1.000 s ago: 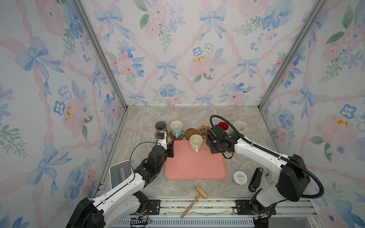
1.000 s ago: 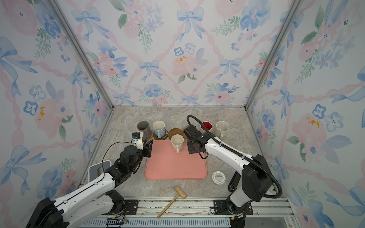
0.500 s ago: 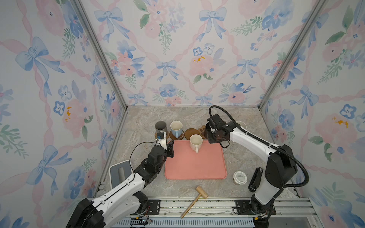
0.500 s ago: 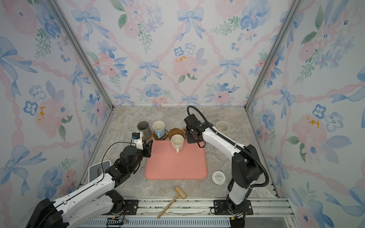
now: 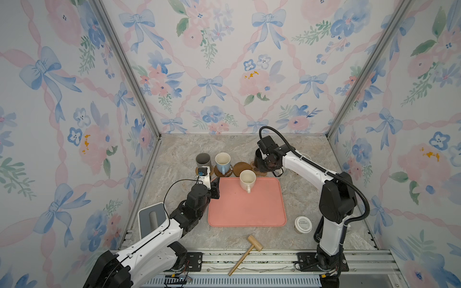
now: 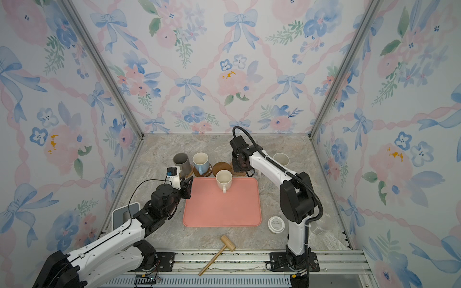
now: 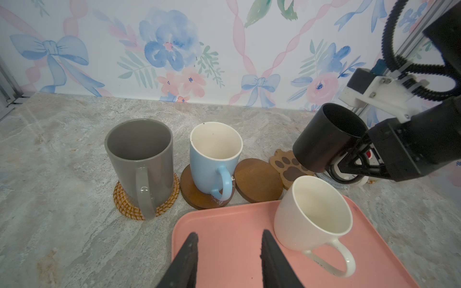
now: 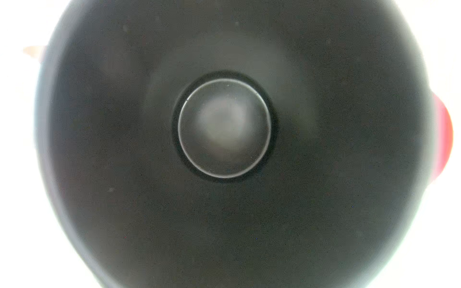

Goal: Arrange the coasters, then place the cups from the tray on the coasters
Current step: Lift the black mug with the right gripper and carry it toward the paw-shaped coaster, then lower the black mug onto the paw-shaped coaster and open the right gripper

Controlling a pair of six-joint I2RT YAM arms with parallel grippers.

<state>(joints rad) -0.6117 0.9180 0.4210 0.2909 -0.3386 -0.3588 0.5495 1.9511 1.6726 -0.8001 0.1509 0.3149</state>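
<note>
Placement of the black mug (image 7: pixel 324 139) is in hand: right jaws grip it, tilted, just beyond the tray's (image 7: pixel 224 237) far edge. Next, it should be levelled and lowered onto the paw coaster (image 7: pixel 287 163) there. Left jaws gape empty at the tray's left edge.

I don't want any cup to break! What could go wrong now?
The black mug hangs tilted in the right gripper just above the paw coaster; set down like that, it might tip or land half off. It could also bump the red-lined mug close beside it.
</note>
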